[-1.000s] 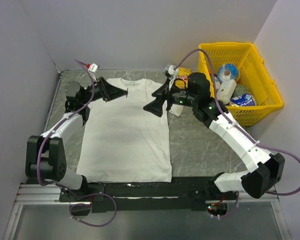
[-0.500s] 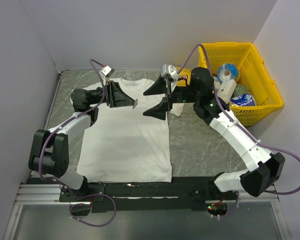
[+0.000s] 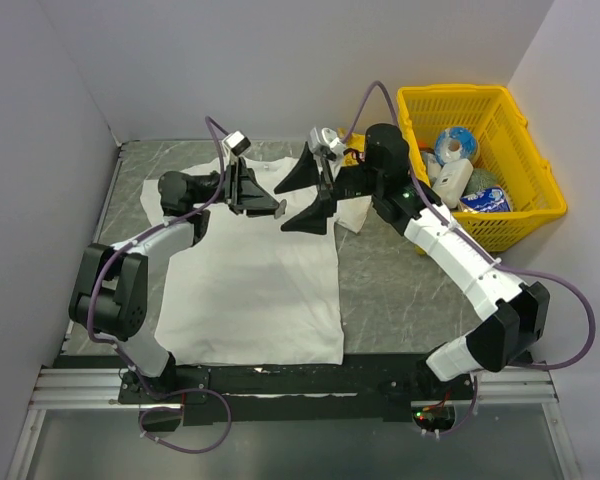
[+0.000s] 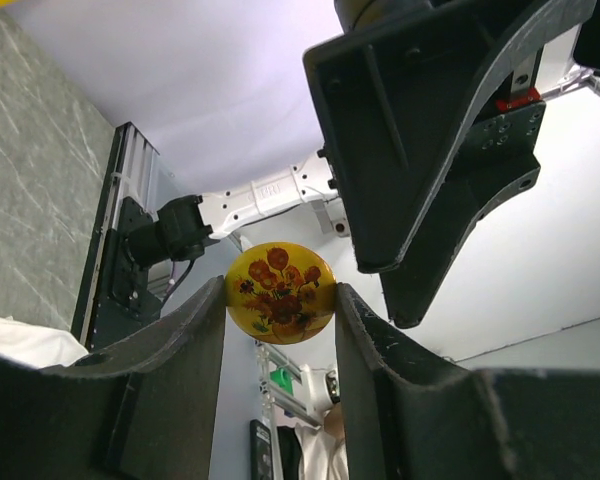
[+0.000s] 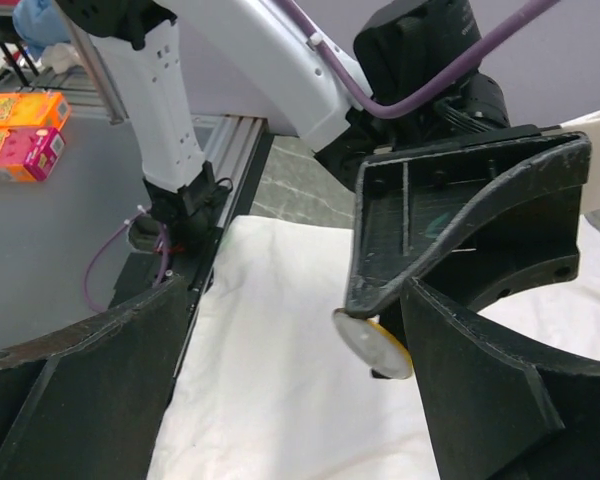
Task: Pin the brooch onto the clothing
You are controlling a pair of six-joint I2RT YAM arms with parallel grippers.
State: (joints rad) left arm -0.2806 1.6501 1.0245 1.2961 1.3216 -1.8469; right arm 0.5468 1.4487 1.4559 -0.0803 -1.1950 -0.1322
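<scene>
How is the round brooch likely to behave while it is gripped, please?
Probably rigid and light: the brooch is a thin disc. Pinched only at its rim by the left gripper, it might pivot or slip.

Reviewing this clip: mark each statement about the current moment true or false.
1. The left gripper grips the brooch between its fingers. True.
2. The brooch is pinned to the T-shirt. False: it is held in the air above the shirt's upper part.
3. The right gripper is shut. False: its jaws stand wide open, facing the left gripper and close to the brooch.
4. The T-shirt lies spread flat on the table. True.
5. The yellow basket is empty. False: it holds several items.
</scene>
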